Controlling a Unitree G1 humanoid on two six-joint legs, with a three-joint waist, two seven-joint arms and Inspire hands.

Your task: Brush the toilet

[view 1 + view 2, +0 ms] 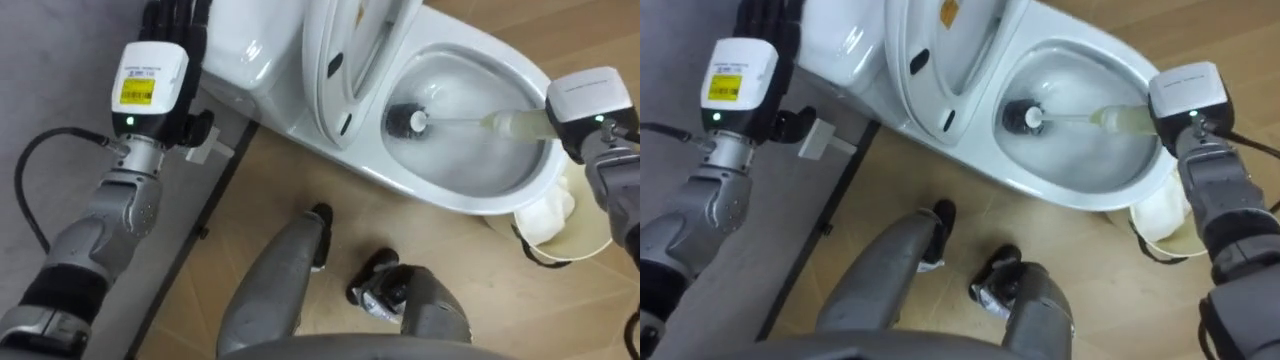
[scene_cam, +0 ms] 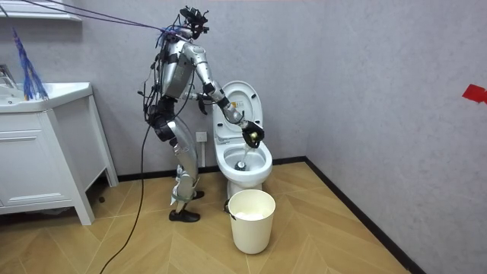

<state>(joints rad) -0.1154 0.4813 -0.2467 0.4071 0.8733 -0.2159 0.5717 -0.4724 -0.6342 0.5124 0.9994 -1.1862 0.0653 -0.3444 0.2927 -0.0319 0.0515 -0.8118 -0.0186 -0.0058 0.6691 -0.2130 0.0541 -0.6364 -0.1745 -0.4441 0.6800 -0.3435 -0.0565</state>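
Just beside the toilet (image 1: 440, 195), brush (image 1: 410, 120) in bowl, stands a bin (image 2: 252, 224).

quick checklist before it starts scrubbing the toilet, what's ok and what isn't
1. Seat raised off the bowl: ok.
2. Brush head inside the bowl, down at the bottom: ok.
3. Handle runs up over the rim to the right hand: ok. How firm the grip is: cannot tell.
4. Left hand away from the bowl, up by the cistern: ok.
5. Bucket on the floor in front of the toilet, outside the brush's path: ok.
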